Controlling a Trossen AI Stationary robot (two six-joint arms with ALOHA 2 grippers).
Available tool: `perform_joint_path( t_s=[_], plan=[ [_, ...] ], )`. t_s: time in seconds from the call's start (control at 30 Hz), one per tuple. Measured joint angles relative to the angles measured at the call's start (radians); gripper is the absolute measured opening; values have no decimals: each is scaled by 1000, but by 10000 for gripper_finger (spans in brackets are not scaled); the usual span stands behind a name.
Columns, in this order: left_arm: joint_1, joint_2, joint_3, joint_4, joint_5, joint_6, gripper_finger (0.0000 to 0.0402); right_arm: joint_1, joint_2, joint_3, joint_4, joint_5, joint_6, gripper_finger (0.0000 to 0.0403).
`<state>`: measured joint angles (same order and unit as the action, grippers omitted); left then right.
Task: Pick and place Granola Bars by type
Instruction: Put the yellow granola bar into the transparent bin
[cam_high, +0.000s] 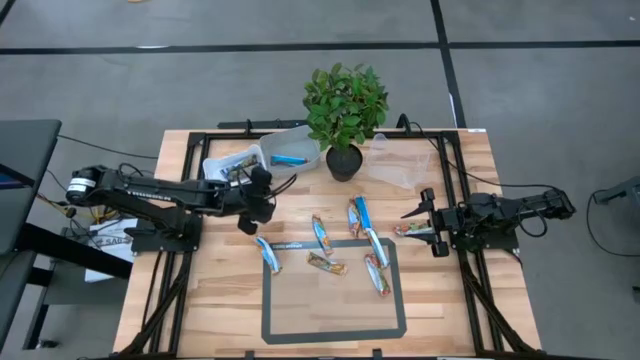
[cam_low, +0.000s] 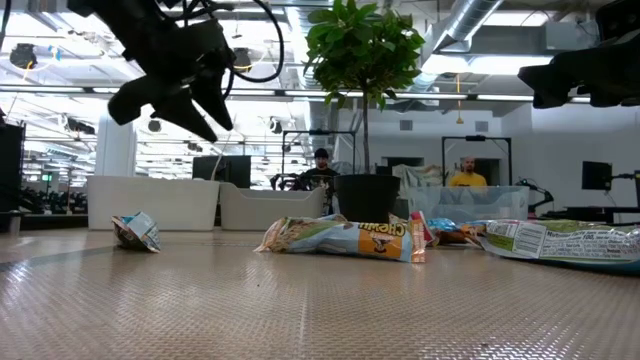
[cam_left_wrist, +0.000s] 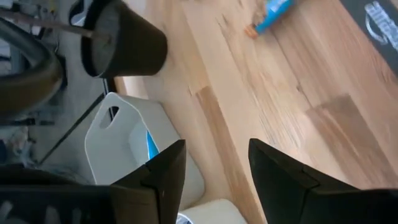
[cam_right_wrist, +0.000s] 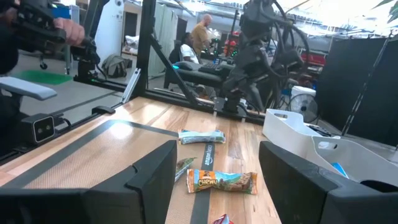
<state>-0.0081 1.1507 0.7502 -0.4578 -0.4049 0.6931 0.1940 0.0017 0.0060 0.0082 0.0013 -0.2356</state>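
My left gripper hangs above the bare wood just beside the white tubs, its fingers apart and holding nothing. Beyond it, the granola bars lie scattered in and around the grey-taped rectangle mid-table, one blue bar already in a tub. Farthest, my right gripper waits spread wide at the right edge, empty, near a bar.
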Motion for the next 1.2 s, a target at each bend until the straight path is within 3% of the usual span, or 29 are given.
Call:
perform_joint_path(
  t_s=[0.1, 0.37, 0.53, 0.7, 1.0, 1.2],
  plan=[
    [0, 0, 0, -29, -4, 18, 168, 0, 0, 0, 0, 0, 0, 223],
    [10, 0, 0, 3, -135, 28, 168, 0, 0, 0, 0, 0, 0, 223],
    [19, 0, 0, 21, -105, 47, 168, 0, 0, 0, 0, 0, 0, 224],
    [1, 32, 0, 31, 6, -6, 168, 0, 0, 0, 0, 0, 0, 223],
    [-107, 218, 2, 309, 34, -87, 168, 0, 0, 0, 0, 0, 0, 224],
    [-169, 344, 85, 354, 35, -181, 168, 0, 0, 0, 0, 0, 0, 224]
  ],
)
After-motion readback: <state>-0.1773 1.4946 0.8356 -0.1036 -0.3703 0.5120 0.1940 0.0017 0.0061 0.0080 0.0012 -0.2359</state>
